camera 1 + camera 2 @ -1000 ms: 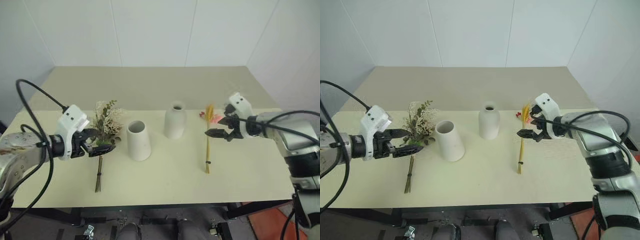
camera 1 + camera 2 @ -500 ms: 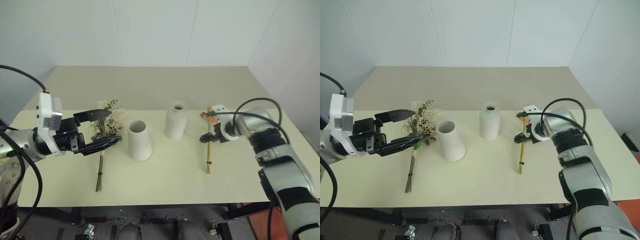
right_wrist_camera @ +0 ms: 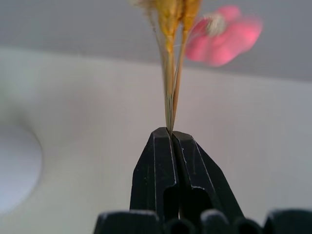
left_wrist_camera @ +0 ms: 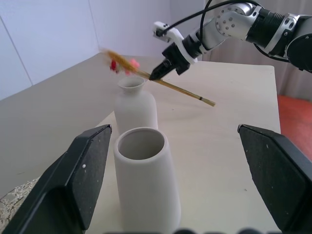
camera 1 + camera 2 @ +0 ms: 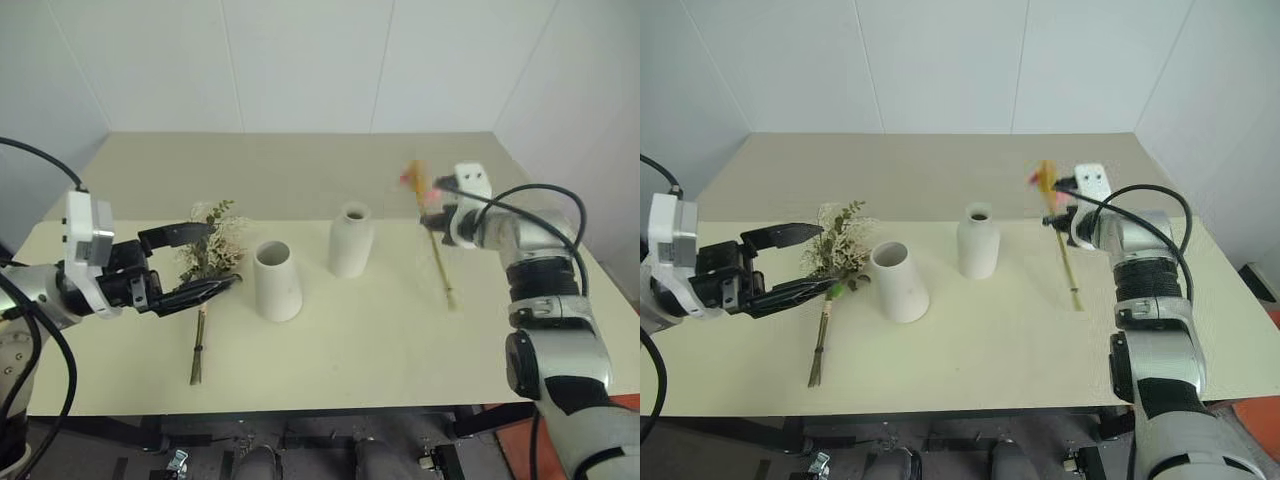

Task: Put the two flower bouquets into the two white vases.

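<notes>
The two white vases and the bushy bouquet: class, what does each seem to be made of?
Cone vase and bottle vase: probably ceramic, matte finish; smooth, opaque, no glare. Bushy bouquet: apparently dried plant sprigs; muted white and green tufts on thin brown stems, though artificial cannot be ruled out.

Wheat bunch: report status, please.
Right gripper shut on wheat bunch, heads lifted off table. Left gripper open beside bushy bunch, still lying. Both vases empty.

Cone vase [image 4: 146,180] before bottle vase [image 4: 135,109], right gripper [image 4: 157,74] pinching wheat bunch [image 4: 165,84] just below its heads
</notes>
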